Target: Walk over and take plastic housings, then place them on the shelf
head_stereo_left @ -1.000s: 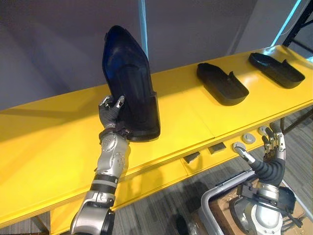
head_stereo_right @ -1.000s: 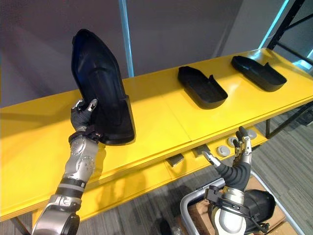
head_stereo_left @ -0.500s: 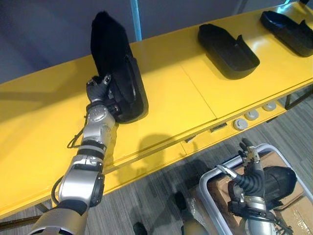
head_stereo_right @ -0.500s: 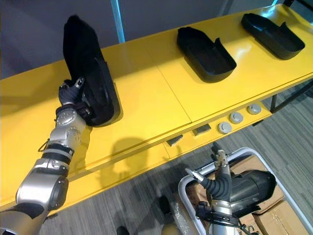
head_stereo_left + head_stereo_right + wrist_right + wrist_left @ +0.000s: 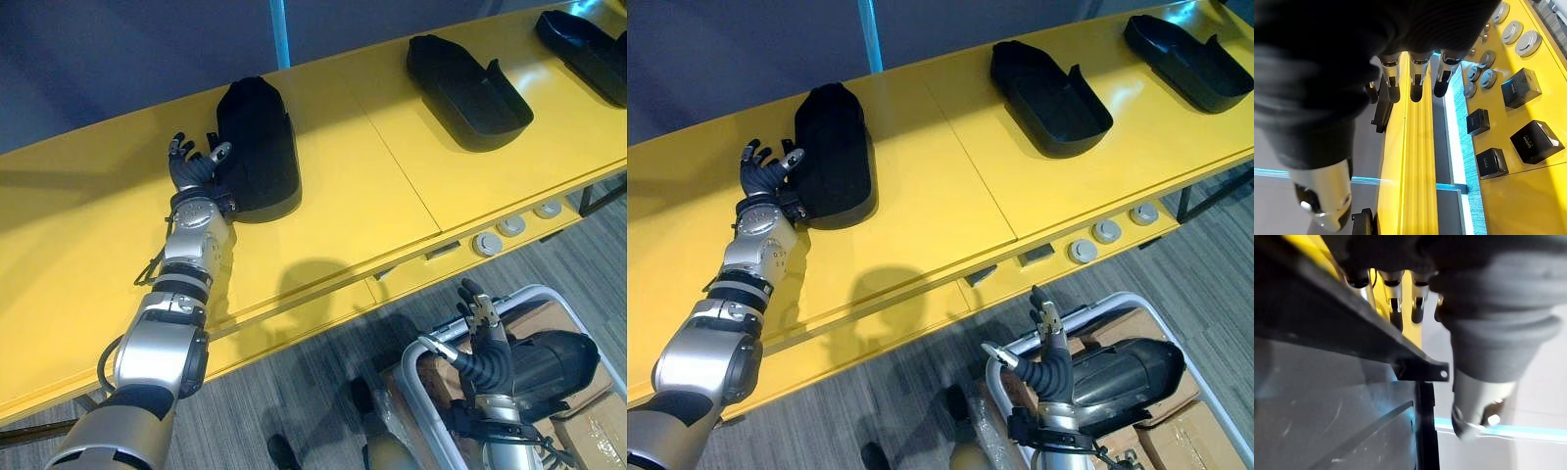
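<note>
A black plastic housing (image 5: 260, 147) lies flat on the yellow shelf (image 5: 343, 206), toward its left part. My left hand (image 5: 191, 166) is open just left of it, fingers spread, with the thumb close against the housing's near left rim. In the left wrist view its fingers (image 5: 1396, 303) stand straight beside the housing's dark edge (image 5: 1352, 333). Two more black housings (image 5: 468, 78) (image 5: 586, 39) lie further right on the shelf. Below the shelf's front edge my right hand (image 5: 482, 343) hangs open and holds nothing; its fingers (image 5: 1418, 73) show straight in the right wrist view.
Round grey discs and small dark blocks sit on a lower yellow shelf. A metal-framed cart (image 5: 549, 294) with cardboard boxes stands on the grey floor under my right hand. A dark wall runs behind the shelf.
The housing, held upright by my left hand before, now lies flat on the shelf, and the left hand has opened and let it go. The camera has tipped downward.
</note>
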You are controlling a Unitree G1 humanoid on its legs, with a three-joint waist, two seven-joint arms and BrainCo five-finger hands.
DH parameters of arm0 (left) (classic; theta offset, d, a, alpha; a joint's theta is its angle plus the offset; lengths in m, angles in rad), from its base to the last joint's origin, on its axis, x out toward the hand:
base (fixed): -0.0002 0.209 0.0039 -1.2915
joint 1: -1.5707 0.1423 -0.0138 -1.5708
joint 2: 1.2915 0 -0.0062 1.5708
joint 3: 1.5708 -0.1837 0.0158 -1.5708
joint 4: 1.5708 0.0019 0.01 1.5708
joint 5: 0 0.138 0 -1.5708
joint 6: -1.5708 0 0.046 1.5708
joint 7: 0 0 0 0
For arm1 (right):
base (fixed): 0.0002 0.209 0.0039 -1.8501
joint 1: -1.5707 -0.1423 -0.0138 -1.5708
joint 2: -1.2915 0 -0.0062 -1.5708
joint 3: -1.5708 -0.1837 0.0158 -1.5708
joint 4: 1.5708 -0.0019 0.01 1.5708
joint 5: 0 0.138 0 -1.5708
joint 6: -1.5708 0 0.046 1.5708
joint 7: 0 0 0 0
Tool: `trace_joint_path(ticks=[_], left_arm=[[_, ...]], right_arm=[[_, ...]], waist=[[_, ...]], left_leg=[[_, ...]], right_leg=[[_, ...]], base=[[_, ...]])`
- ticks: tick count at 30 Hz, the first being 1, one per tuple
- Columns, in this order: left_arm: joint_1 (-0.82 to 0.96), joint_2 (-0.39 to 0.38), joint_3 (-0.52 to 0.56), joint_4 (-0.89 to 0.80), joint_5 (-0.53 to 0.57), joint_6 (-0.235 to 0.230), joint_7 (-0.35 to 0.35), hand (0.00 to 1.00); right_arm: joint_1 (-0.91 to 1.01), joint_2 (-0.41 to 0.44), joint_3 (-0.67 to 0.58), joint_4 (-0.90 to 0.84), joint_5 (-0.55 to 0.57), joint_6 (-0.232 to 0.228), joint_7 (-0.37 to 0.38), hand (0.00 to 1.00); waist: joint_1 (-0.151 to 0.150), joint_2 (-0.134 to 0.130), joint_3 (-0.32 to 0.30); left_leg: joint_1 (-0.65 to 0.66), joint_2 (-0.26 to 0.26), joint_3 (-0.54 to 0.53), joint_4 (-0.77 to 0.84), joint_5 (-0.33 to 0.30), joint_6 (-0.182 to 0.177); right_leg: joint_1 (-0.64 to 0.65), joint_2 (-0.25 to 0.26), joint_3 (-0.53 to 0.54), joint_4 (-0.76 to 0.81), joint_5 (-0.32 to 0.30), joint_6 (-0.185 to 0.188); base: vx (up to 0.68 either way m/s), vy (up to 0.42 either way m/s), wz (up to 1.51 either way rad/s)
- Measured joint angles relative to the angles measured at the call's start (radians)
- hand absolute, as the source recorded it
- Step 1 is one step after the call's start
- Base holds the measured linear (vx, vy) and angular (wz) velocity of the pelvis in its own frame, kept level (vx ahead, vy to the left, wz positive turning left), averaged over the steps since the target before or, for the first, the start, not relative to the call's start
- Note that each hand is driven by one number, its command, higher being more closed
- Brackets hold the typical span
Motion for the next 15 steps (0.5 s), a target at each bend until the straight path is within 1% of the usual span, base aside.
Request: trace_joint_path(ticks=[3, 6, 10, 12, 14, 15], left_arm=[[0.004, -0.020, 0.003, -0.027, 0.028, 0.015, 0.040, 0.00], [0.025, -0.044, 0.009, -0.085, 0.031, 0.021, 0.077, 0.00], [0.055, -0.077, 0.021, -0.149, 0.031, 0.023, 0.097, 0.00], [0.075, -0.094, 0.021, -0.219, 0.031, 0.024, 0.101, 0.00], [0.095, -0.106, 0.021, -0.357, 0.048, 0.020, 0.107, 0.00], [0.096, -0.109, 0.021, -0.390, 0.059, 0.019, 0.109, 0.00]], right_arm=[[0.011, 0.000, 0.002, 0.002, -0.002, 0.000, 0.000, 0.00], [0.023, 0.000, 0.017, 0.002, -0.014, 0.000, 0.000, 0.00], [0.034, 0.000, 0.018, 0.014, -0.016, 0.000, -0.001, 0.00], [0.034, 0.001, 0.022, 0.015, -0.016, 0.001, -0.001, 0.00], [0.034, 0.002, 0.024, 0.016, -0.017, 0.001, -0.001, 0.00], [0.034, 0.003, 0.024, 0.016, -0.017, 0.001, -0.001, 0.00]], waist=[[0.002, -0.001, 0.000], [0.002, -0.001, 0.000], [0.000, -0.001, 0.000], [0.007, -0.001, 0.000], [0.011, -0.001, 0.000], [0.011, -0.001, 0.000]], left_leg=[[0.002, -0.001, -0.006, 0.000, 0.001, 0.001], [0.002, -0.004, -0.011, -0.001, 0.001, 0.002], [0.010, -0.003, -0.025, -0.003, 0.001, 0.002], [0.026, -0.004, -0.025, -0.013, 0.003, 0.003], [0.034, -0.007, -0.027, -0.021, 0.006, 0.006], [0.035, -0.009, -0.029, -0.025, 0.008, 0.007]], right_leg=[[0.008, -0.002, -0.004, -0.005, 0.000, 0.000], [0.013, -0.005, -0.008, -0.010, 0.001, -0.001], [0.032, -0.005, -0.026, -0.017, 0.001, -0.001], [0.043, -0.002, -0.032, -0.017, 0.001, -0.001], [0.050, -0.002, -0.037, -0.017, 0.001, -0.001], [0.050, -0.003, -0.040, -0.017, 0.001, -0.001]], base=[[-0.01, 0.012, 0.07], [-0.01, 0.010, 0.04], [0.00, 0.006, 0.09], [0.00, -0.002, 0.03], [0.00, 0.005, 0.02], [-0.01, 0.013, 0.08]])
